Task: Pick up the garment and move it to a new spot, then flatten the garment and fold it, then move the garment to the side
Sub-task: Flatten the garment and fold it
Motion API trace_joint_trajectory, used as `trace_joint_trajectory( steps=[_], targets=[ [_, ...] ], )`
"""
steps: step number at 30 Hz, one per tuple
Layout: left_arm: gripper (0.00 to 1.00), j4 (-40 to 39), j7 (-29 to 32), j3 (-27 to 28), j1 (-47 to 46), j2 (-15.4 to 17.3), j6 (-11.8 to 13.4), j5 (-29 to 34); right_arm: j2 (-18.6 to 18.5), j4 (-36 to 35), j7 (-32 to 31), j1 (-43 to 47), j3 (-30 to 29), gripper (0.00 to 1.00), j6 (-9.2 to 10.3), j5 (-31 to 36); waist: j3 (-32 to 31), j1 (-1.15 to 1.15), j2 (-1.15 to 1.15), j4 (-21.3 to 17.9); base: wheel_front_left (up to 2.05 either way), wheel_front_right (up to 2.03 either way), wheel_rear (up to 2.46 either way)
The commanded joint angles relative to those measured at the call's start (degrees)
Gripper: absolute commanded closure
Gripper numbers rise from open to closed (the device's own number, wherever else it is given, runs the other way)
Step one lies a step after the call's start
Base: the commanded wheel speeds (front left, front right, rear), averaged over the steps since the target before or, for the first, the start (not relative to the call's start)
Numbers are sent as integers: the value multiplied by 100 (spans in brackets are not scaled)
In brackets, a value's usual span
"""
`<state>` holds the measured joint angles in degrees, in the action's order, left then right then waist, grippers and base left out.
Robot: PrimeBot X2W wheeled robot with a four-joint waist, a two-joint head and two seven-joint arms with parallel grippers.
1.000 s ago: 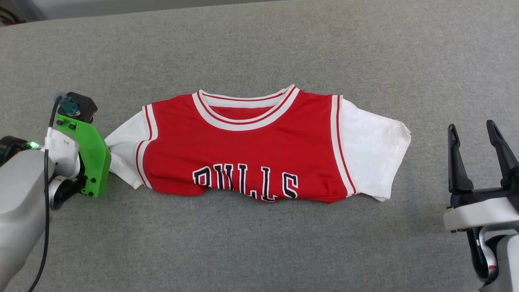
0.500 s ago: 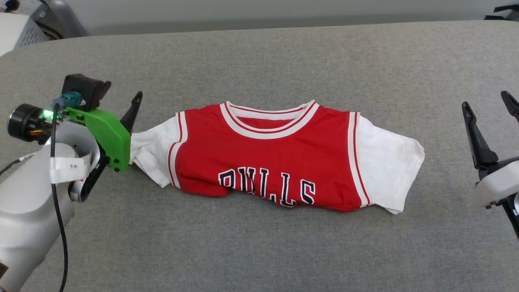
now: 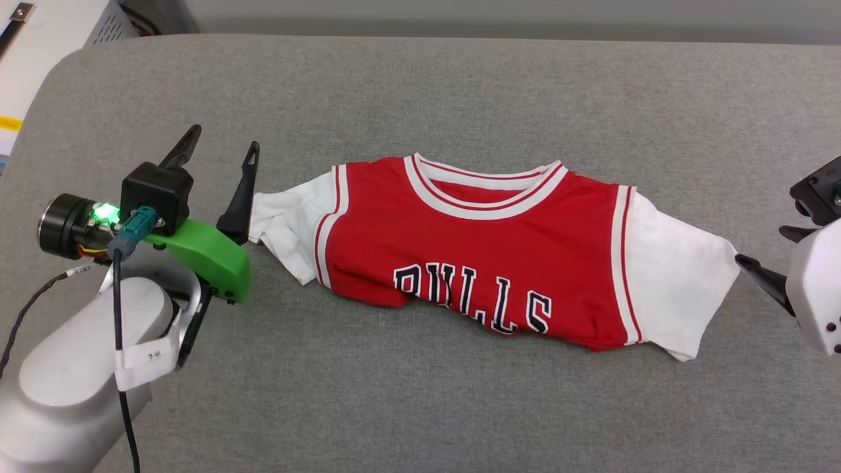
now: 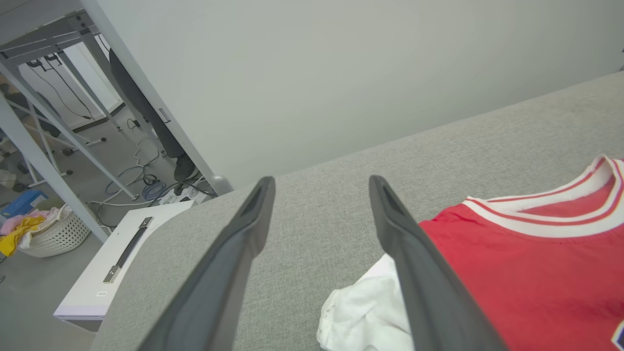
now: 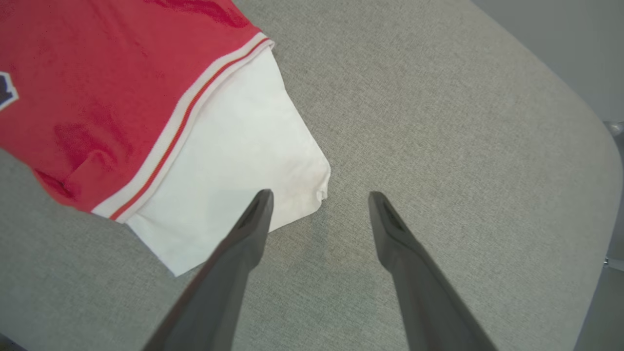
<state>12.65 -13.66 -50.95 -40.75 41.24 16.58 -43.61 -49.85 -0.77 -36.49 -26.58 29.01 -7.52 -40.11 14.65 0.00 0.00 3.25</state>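
**Shirt (image 3: 486, 263) front up on worktop (image 3: 420, 407); left gripper (image 3: 223, 138) and right gripper (image 5: 319, 195) both wide, empty**

The shirt lies about mid-worktop. Collar (image 3: 483, 211) is on the far side, and the black letters (image 3: 470, 299) run along the rumpled near edge. It sits skewed, with its end on my right nearer me than its end on my left. The left sleeve (image 3: 289, 223) is bunched and creased. The right sleeve (image 3: 677, 276) lies smoother, its corner pointing right.

Left gripper: spread wide, nothing in the gap, tips pointing away from me. Its inner finger (image 3: 238, 203) is just beside the left sleeve's cuff. Can't tell if it touches.

Right gripper: spread wide, nothing held, at the right sleeve's outer corner. In my right wrist view one finger overlaps the sleeve's edge and the other is over bare grey worktop.

Further out, a pale wall (image 4: 341, 73) stands behind the worktop and a white cabinet (image 3: 46, 59) sits off its far left corner. My left wrist view also shows metal frame legs (image 4: 48, 141), cables (image 4: 141, 180) on the floor, and a pale basket (image 4: 53, 236) with clothes in it.
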Motion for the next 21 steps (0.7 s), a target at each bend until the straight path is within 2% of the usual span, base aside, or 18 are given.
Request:
trace_joint_trajectory(
  steps=[1, 7, 12, 17, 18, 20, 21],
  targets=[
    [0, -100, -46, 30, 109, 21, 95, 114, -53, 121, -148, -173, 129, 0, 3, -115, 169, 0, 0, 159, 0, 0, 0],
    [0, -453, -84, 107, 154, 28, 321, 255, -24, 860, -309, -653, 576, 0, 3, -349, 526, 0, 0, 377, 0, 0, 0],
    [0, -557, -104, 192, 150, 9, 392, 313, 177, 1491, -161, -779, 1110, 0, 3, -461, 751, 0, 0, 482, 0, 0, 0],
    [0, -532, -114, 276, 180, 51, 402, 311, 307, 1768, 106, -737, 1575, 0, 3, -726, 778, 0, 0, 421, 0, 0, 0],
    [0, -504, -115, 294, 185, 68, 389, 300, 312, 1810, 208, -751, 1640, 19, 3, -759, 752, 0, 0, 388, 0, 0, 0],
    [0, -442, -117, 324, 170, 95, 329, 268, 302, 1844, 448, -796, 1713, 100, 3, -792, 691, 0, 0, 325, 0, 0, 0],
    [0, -414, -117, 336, 158, 102, 297, 248, 288, 1850, 593, -826, 1726, 100, 3, -786, 662, 0, 0, 301, 0, 0, 0]
  ],
)
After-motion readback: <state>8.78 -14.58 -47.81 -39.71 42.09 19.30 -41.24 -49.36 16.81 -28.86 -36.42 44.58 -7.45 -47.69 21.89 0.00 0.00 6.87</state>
